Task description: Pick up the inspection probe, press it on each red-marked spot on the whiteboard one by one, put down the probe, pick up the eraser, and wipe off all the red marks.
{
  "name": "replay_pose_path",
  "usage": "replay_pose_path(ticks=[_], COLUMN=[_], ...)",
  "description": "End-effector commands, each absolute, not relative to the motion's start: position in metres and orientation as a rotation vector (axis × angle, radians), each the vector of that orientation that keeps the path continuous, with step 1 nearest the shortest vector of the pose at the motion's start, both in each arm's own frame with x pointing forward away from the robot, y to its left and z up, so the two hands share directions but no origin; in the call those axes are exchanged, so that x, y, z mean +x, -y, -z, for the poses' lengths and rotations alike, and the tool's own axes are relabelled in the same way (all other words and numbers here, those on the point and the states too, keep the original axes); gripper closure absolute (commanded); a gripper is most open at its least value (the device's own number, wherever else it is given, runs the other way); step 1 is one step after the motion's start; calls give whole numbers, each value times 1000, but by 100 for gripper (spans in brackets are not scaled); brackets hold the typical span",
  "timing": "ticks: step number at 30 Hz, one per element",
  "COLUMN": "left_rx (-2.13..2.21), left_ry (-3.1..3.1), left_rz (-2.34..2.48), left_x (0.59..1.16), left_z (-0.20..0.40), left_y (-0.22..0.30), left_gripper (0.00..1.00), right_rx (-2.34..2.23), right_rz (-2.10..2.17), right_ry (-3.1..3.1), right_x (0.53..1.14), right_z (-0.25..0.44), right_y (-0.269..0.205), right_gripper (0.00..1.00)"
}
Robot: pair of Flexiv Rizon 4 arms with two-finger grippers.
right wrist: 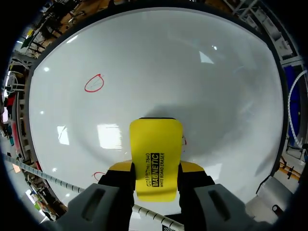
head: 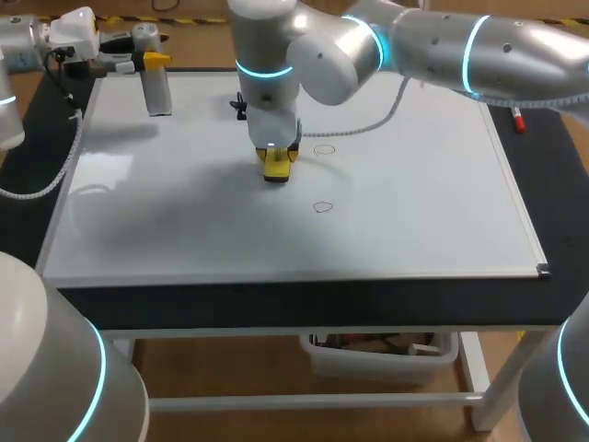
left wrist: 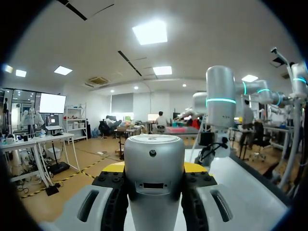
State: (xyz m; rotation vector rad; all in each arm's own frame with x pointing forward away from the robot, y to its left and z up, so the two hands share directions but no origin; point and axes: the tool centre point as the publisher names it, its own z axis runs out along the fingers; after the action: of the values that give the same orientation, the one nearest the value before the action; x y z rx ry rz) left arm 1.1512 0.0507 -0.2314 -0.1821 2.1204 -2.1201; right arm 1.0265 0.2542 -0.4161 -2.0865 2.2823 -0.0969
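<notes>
Eraser (right wrist: pixel 155 139) pinched by right gripper (right wrist: pixel 155 167), on whiteboard (right wrist: pixel 202 72); red ring (right wrist: pixel 94 83) ahead, off to side; another seemingly beside eraser. Left gripper (left wrist: pixel 154 167) clamps probe (left wrist: pixel 154 149).

One whiteboard (head: pixel 414 212), one yellow eraser (head: pixel 277 166), one grey probe (head: pixel 158 92), one red-tipped pen (head: pixel 517 120) and two clearly visible red marks (head: pixel 324 149).
</notes>
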Motion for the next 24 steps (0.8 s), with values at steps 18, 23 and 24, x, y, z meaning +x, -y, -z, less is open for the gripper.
replay_pose_path(ticks=[18,23,24], left_rx=[-180,-180,-180], left_ry=[-2122,-2122,-2122], left_rz=[2121,2121,2121], left_x=[1152,1152,1152], left_z=[230,230,230], left_y=[-51,-51,-51], left_gripper=[100,100,100], right_rx=[-2170,-2194,-2200], right_rz=[85,60,55], right_ry=[-2183,-2114,-2101], right_x=[1012,1009,1008], right_z=[401,408,409], right_y=[-275,-291,-295], right_gripper=[100,100,100])
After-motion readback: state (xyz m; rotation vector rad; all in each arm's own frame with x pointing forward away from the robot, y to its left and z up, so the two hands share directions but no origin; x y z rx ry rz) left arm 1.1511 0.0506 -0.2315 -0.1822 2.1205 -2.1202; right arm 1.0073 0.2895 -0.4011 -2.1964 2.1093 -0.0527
